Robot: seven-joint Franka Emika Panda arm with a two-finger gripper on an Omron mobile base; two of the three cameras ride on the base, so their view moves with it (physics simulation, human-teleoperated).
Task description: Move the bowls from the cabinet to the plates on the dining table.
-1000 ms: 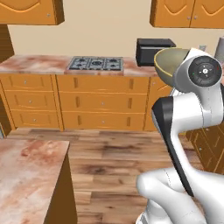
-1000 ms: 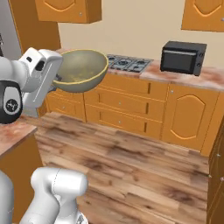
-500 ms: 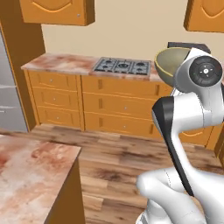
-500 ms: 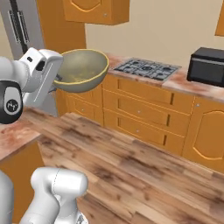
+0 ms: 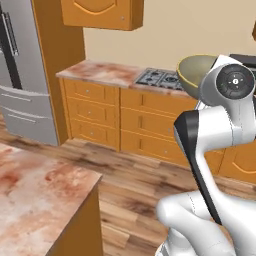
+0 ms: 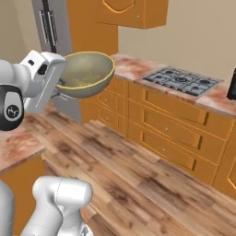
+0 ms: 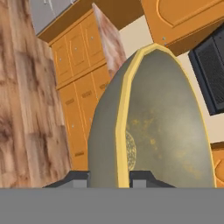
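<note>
Already my gripper (image 7: 109, 180) is clamped on the rim of one round olive-bronze bowl (image 6: 86, 73), carried upright in the air beyond a corner of the pink marbled dining table (image 5: 40, 190), so plating remains.

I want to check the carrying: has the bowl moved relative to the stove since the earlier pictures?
Yes. The bowl now lies left of the stove; earlier it overlapped it, as the base turns.

Seen across a wood-plank floor (image 6: 138, 184): orange drawer units (image 5: 125, 125) under a pink marbled counter (image 5: 100, 72), a gas hob (image 6: 180, 80) set in it, a steel refrigerator (image 5: 22, 75) alongside, beige walls (image 6: 198, 37) behind.
</note>
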